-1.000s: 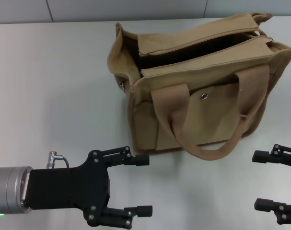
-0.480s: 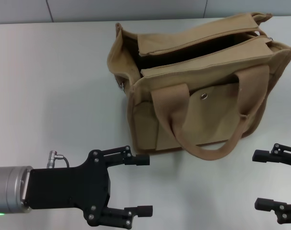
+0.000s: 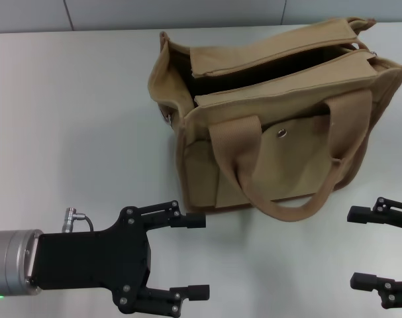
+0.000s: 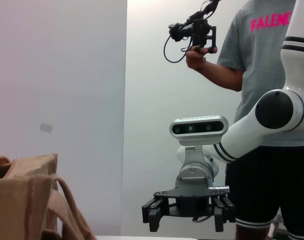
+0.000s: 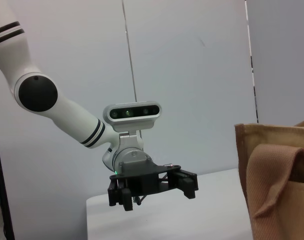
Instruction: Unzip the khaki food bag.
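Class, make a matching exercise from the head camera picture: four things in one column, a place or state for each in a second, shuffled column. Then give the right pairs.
Column one:
1. khaki food bag
2. left claw
3. right claw
4. silver snap

Column two:
A. open, near the picture's lower right corner, clear of the bag
B. on the front pocket, between the handle's ends
C. standing on the white table, top gaping open
D. open, in front of the bag's left corner, holding nothing

Pairs: 1-C, 2-D, 3-A, 4-B
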You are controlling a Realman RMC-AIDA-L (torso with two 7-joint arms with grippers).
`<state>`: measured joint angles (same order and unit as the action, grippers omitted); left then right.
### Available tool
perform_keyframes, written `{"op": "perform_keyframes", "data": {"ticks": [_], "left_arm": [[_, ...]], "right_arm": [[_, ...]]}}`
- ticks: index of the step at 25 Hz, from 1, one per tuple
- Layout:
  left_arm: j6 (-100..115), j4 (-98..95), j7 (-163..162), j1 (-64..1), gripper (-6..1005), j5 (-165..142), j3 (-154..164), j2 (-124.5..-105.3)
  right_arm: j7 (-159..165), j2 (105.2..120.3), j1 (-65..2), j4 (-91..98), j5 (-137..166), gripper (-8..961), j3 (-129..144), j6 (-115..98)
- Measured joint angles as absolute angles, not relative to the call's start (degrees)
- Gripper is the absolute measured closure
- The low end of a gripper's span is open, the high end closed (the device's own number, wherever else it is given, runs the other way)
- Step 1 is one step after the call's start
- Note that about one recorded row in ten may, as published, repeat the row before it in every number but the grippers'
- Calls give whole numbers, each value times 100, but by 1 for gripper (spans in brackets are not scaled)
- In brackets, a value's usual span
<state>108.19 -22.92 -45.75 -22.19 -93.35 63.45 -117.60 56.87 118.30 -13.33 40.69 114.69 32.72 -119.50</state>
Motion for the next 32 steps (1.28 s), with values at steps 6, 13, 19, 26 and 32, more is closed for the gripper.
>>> {"op": "perform_keyframes", "data": {"ticks": [6, 13, 19, 26, 32], "left_arm": [[10860, -2302, -4548, -2215, 165, -9334, 6345, -11772], [10923, -2303, -4548, -2206, 165, -9333, 6346, -11777], [10926, -2312, -4548, -2206, 165, -9333, 6346, -11778], [10929, -2318, -4551, -2206, 165, -9344, 6346, -11785], [10949, -2361, -4553, -2206, 165, -9339, 6346, -11786]], "right_arm": [[5686, 11830, -1327, 4069, 11469, 113, 3269, -11952], [5686, 11830, -1313, 4069, 11469, 113, 3269, -11964], [5686, 11830, -1309, 4069, 11469, 113, 3269, -11964], [5687, 11830, -1292, 4069, 11469, 113, 3269, -11964], [5687, 11839, -1303, 4063, 11469, 113, 3269, -11970]]}}
